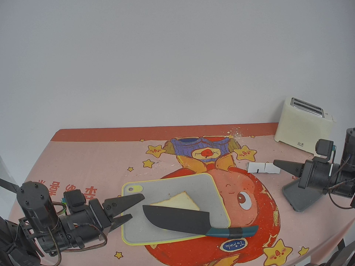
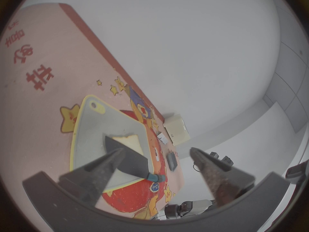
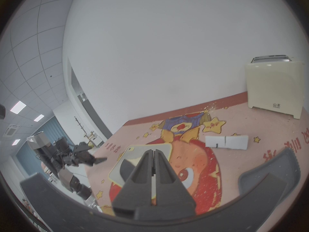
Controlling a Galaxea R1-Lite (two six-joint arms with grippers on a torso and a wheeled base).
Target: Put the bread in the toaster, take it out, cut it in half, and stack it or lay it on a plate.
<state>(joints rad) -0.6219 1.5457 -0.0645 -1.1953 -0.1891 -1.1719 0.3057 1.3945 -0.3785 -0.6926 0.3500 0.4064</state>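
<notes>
A slice of bread (image 1: pixel 176 201) lies on the grey, yellow-rimmed cutting board (image 1: pixel 207 193) near the table's front. A dark knife (image 1: pixel 177 219) with a teal handle (image 1: pixel 233 232) rests across the board, its blade over the bread's near edge. My left gripper (image 1: pixel 127 208) hovers open at the board's left end, nothing between its fingers. My right gripper (image 1: pixel 278 163) is shut and empty at the table's right side, above a grey plate (image 1: pixel 301 198). The cream toaster (image 1: pixel 304 124) stands at the back right with empty slots. The bread (image 2: pixel 129 143) and knife (image 2: pixel 128 160) lie beyond the left gripper (image 2: pixel 154 160).
A small white folded card (image 1: pixel 263 167) lies between the toaster and the board. The table carries a pink cartoon-print cloth with a red back edge (image 1: pixel 162 133). A plain wall stands behind. The grey plate (image 3: pixel 273 178) sits close under the right wrist.
</notes>
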